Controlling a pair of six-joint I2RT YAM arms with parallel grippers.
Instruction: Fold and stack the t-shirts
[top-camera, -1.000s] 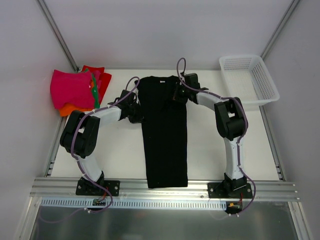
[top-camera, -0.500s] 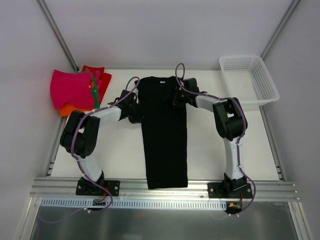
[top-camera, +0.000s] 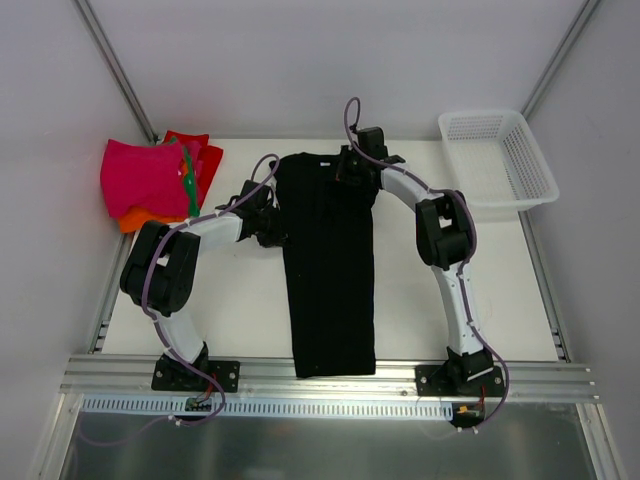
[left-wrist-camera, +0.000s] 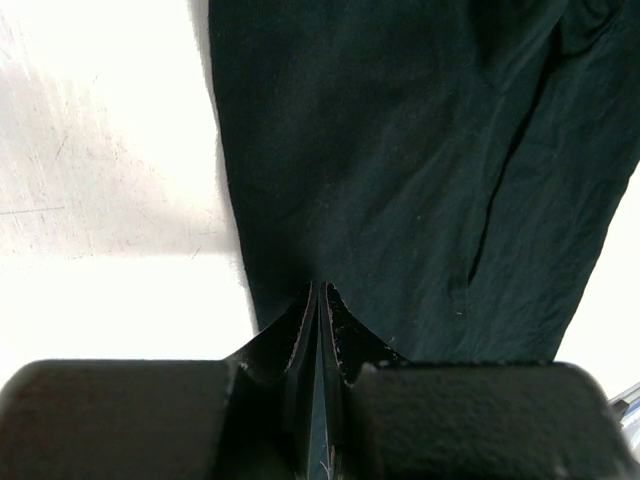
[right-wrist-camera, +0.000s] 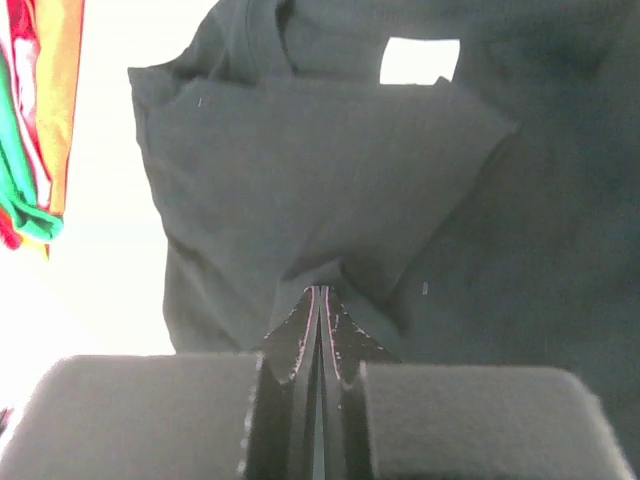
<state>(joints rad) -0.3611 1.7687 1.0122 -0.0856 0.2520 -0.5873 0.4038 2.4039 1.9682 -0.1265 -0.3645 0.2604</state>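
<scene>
Long plain black cloth t-shirt (top-camera: 330, 280) lies as a narrow strip down the white tabletop (top-camera: 220, 320), collar at the far end. Left hand (top-camera: 270, 228) is clenched on its left edge. Right hand (top-camera: 350, 172) pinches cloth near the collar. Limp, light and prone to sag, so probably best held at the edges.

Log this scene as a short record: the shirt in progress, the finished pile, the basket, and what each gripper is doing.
Shirt in progress: black t-shirt, a long narrow strip laid lengthwise between the arms, neck label at the far end
Finished pile: folded stack, far left corner, magenta-pink on top
Basket: white mesh basket, far right corner
Left arm: left gripper shut on the shirt's left edge
Right arm: right gripper shut on a fold near the collar
</scene>
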